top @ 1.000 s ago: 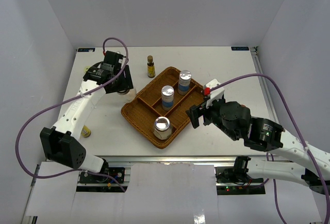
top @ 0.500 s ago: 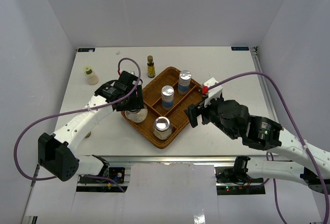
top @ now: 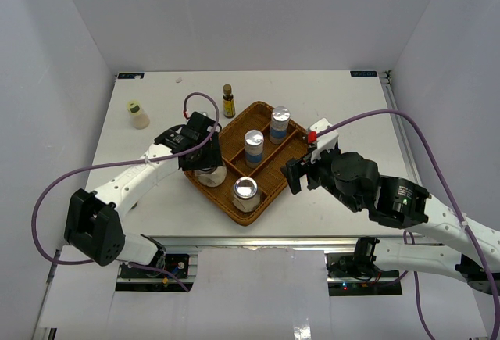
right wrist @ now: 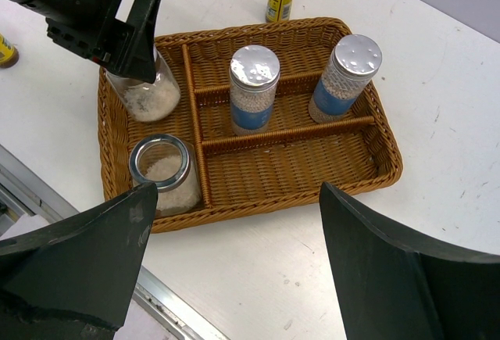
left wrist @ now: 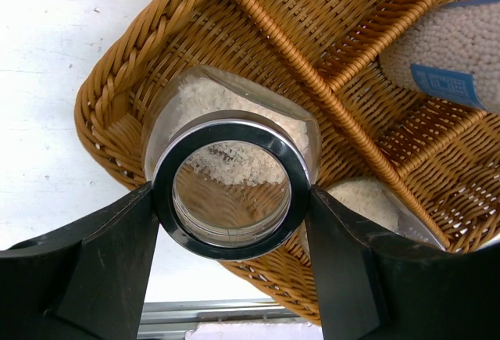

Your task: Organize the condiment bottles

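Left tool (left wrist: 231, 199) clamped on silver-lidded glass jar (left wrist: 242, 117), upright in side compartment of woven tray (left wrist: 156, 35), near twin jar (top: 245, 191); right tool (top: 295, 174) agape, empty, beside tray. Lower straight, clear of wicker divider (left wrist: 328, 104), release only with base seated flat.

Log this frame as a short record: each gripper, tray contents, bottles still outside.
left gripper: shut on squat glass jar, at the left end of the woven tray
right gripper: open, empty, beside the tray
in tray: second squat jar, sharing the held jar's long compartment; two blue-labelled cylinders
outside tray: two amber bottles, yellow-capped bottle, all upright
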Available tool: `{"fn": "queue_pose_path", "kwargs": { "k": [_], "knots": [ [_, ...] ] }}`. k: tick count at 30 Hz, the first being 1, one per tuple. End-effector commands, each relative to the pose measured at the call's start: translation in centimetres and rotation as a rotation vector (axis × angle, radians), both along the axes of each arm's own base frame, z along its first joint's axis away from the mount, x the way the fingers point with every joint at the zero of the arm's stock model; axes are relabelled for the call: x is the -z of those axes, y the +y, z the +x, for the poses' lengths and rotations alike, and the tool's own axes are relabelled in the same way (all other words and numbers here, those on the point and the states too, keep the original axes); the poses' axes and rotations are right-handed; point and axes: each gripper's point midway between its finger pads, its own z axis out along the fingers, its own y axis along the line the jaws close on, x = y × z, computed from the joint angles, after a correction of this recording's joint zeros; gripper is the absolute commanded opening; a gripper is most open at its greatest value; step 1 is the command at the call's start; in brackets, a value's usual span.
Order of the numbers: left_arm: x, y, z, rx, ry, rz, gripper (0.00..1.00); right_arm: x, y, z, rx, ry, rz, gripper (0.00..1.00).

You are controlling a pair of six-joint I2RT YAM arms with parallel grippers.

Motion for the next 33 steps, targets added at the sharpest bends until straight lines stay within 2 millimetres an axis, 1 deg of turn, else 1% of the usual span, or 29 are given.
{"fn": "queue_pose_path", "kwargs": {
  "k": [1,2,5,6,8,10,14,19,21,24,26,30,33],
  "knots": [
    [-0.8,-1.1,1.7,-0.009,-0.059,-0.034,0.36,-2.4,-0.5,0.0,0.016,-0.022,0.075,0.90],
    [-0.8,-1.1,1.8,-0.010,-0.061,-0.034,0.42,-2.4,-0.5,0.0,0.016,-0.023,0.074,0.90],
    [-0.9,-1.2,1.8,-0.012,-0.062,-0.030,0.75,-2.4,-0.7,0.0,0.021,-0.023,0.072,0.90],
    [-1.0,-1.2,1.8,-0.011,-0.062,-0.029,0.82,-2.5,-0.8,0.1,0.022,-0.025,0.071,0.90],
    [-1.1,-1.0,1.7,-0.017,-0.053,-0.018,0.93,-2.6,-0.9,0.1,0.022,-0.030,0.073,0.90],
    [-1.5,-1.0,1.8,-0.026,-0.055,-0.015,0.97,-2.9,-0.9,0.1,0.023,-0.035,0.075,0.90],
    [-2.9,-0.5,2.2,-0.082,-0.077,-0.014,0.98,-3.0,-0.9,0.1,0.024,-0.040,0.070,0.90],
    [-6.5,0.2,2.7,-0.128,-0.152,-0.024,0.98,-3.1,-0.9,0.1,0.020,-0.040,0.079,0.90],
    [-7.4,0.4,3.0,-0.141,-0.165,-0.013,0.98,-3.2,-1.0,0.0,0.019,-0.041,0.084,0.90],
    [-8.7,1.7,3.5,-0.219,-0.187,0.021,0.98,-3.5,-1.3,-0.2,0.019,-0.041,0.095,0.90],
    [-9.6,2.2,3.8,-0.267,-0.187,0.003,0.98,-3.5,-1.6,-0.2,0.020,-0.041,0.100,0.90],
    [-10.1,4.8,4.2,-0.393,-0.169,-0.023,0.96,-3.4,-2.0,-0.6,0.014,-0.031,0.104,0.90],
    [-10.4,7.4,4.1,-0.485,-0.164,-0.070,0.92,-3.4,-2.2,-0.8,0.012,-0.027,0.114,0.90]
  ]
}}
